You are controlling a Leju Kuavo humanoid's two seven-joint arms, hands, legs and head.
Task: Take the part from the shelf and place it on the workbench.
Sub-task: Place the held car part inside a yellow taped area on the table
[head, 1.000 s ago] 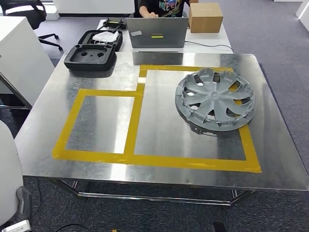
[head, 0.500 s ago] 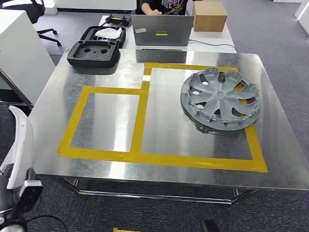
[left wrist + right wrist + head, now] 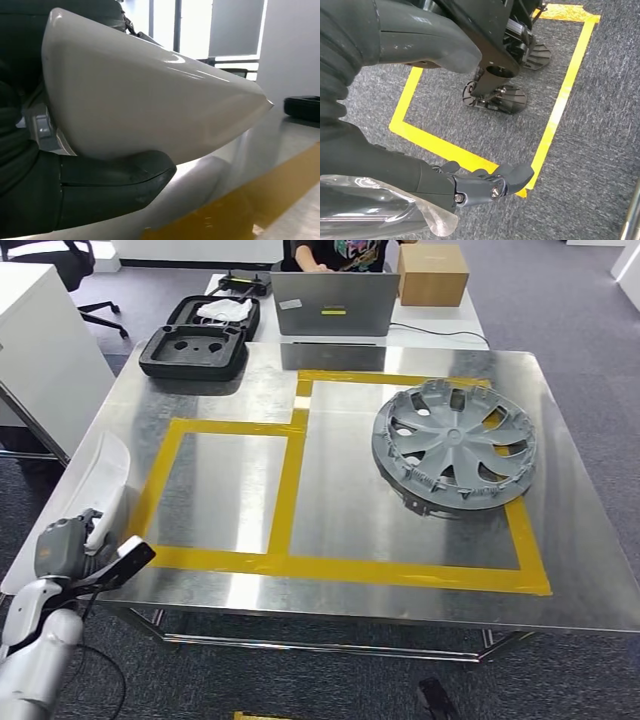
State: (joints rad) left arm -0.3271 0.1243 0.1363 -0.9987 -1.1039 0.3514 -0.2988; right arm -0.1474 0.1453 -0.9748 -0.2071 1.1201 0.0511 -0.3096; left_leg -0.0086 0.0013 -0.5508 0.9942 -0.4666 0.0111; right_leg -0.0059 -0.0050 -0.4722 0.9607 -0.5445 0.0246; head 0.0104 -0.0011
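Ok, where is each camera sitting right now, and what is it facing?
Head view: high on the body, looking down over the workbench and hubcap; left hand holds the white part.
Left wrist view: behind that hand, facing across the bench; thumb under the part.
Right wrist view: hanging arm, facing the carpet; right hand holds nothing.
Head and left wrist views share the part and bench.

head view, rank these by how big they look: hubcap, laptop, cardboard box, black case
1. hubcap, clearly the largest.
2. laptop and black case look about alike; both sit farther from the camera, so unranked.
3. cardboard box, smallest, also farthest.
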